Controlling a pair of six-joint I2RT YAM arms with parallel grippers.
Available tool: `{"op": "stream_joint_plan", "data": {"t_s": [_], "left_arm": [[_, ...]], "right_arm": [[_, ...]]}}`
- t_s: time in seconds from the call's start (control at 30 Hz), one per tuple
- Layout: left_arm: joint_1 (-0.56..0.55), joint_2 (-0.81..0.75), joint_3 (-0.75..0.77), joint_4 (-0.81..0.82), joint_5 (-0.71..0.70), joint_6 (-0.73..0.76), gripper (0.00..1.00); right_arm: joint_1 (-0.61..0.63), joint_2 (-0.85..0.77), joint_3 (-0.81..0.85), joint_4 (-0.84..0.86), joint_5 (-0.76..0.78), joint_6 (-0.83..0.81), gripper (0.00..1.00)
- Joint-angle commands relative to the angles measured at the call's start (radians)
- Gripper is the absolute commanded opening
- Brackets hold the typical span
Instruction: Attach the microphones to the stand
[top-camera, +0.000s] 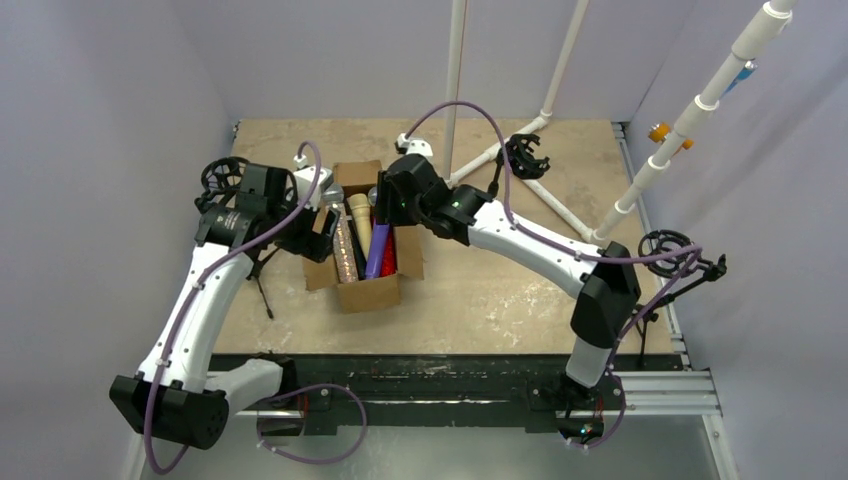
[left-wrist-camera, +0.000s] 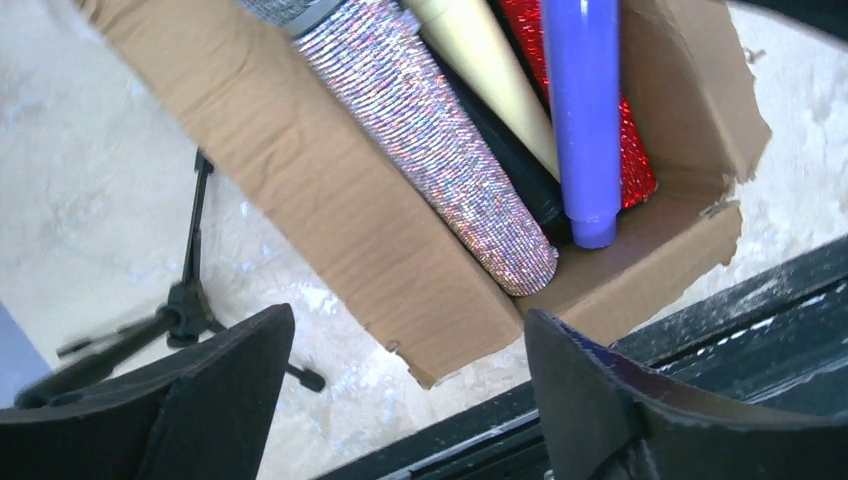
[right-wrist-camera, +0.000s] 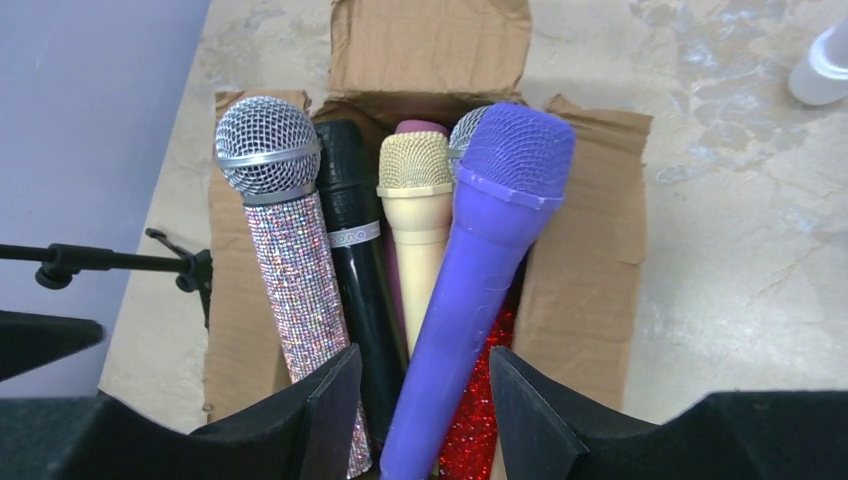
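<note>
The table (top-camera: 480, 290) carries a white pipe stand (top-camera: 545, 125) beyond the far right corner of the cardboard box (top-camera: 370, 290). The box lies between the two arms. All the microphones in view lie inside it, heads toward its far end.

The purple microphone (right-wrist-camera: 490, 240) rests on top, slanting across the right half of the box. The silver glitter microphone (right-wrist-camera: 290, 260) runs along the box's left wall. The black microphone (right-wrist-camera: 350, 230) and the cream microphone (right-wrist-camera: 415, 220) lie between those two, and a red glitter microphone (left-wrist-camera: 630, 140) sits at the bottom against the box's right wall. A black ring mount (top-camera: 525, 155) stands beyond the box, by the pipe stand.

The right gripper (right-wrist-camera: 422, 352) hangs over the box with its jaws partly apart. The purple handle shows in the gap between them, but I cannot tell whether the jaws are level with it or above it. The left gripper (left-wrist-camera: 405, 330) stands wide and empty at the left side of the box.

The step in hand looks like picking the purple microphone. To do it well, the right gripper should come down until both pads flank the handle squarely across its length. It should close on the thicker part toward the head, since the smooth taper may slip. The lift should go straight up out of the box, so the head does not drag the cream one. The left gripper could steady the box's left wall.
</note>
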Motion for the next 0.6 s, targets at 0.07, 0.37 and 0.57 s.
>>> {"op": "stream_joint_plan", "data": {"t_s": [0.07,0.37,0.57], "left_arm": [[0.038,-0.043,-0.008,0.005,-0.144,-0.047,0.98],[0.16,0.043,-0.088,0.048,0.004,-0.099,1.0],[0.176,0.078,-0.126,0.087,0.073,-0.106,1.0]], "right_arm": [[0.022,0.094,0.074,-0.064,-0.01,0.026,0.54],[0.029,0.14,0.064,-0.056,0.025,0.051,0.55],[0.03,0.167,0.039,-0.03,0.037,0.068,0.55]]}}
